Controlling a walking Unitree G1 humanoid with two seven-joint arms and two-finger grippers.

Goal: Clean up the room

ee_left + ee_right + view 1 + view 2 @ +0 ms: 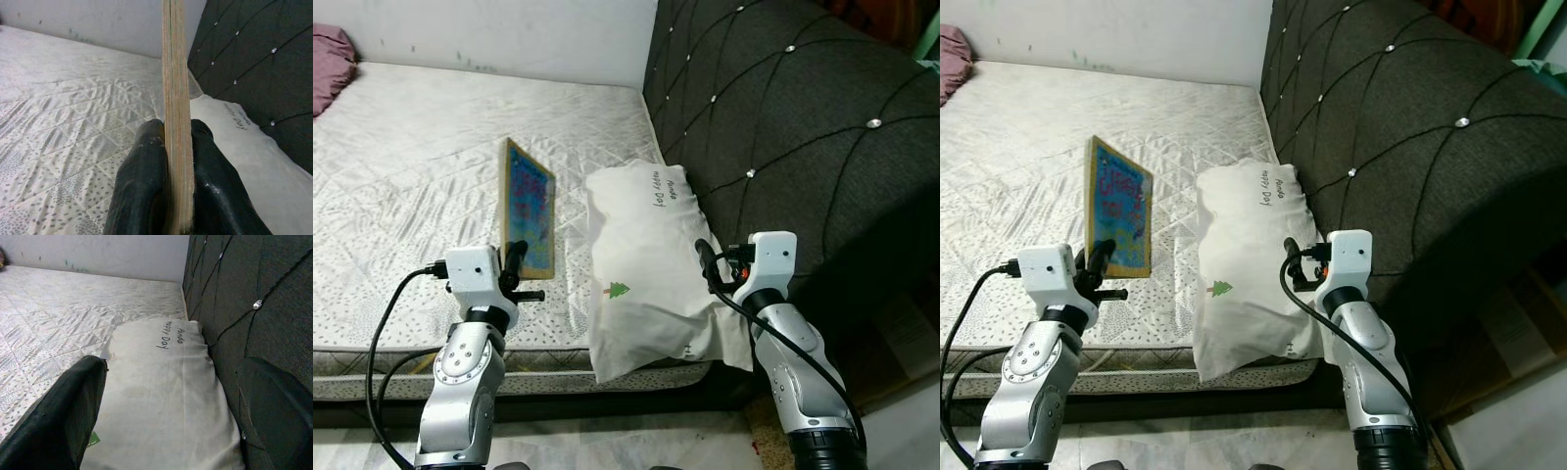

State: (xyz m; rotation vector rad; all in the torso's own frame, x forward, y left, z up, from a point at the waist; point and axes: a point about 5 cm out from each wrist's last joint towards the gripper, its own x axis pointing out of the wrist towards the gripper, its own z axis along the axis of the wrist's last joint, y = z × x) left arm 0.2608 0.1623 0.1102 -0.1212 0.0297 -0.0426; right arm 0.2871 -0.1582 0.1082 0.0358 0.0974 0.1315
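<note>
Wooden-edged flat board with a blue printed face (528, 208) stands upright above the white quilted mattress (401, 186), clamped in the left gripper (168, 161). Right gripper (171, 401) hovers spread over the white pillow (646, 264). Step: removing the board; next, carry it clear.

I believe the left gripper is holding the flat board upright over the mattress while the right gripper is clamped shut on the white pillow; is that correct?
Not quite. The left gripper does hold the board upright over the mattress, but the right gripper is not clamped on the white pillow: the right wrist view shows its jaws spread wide apart above the pillow.
</note>
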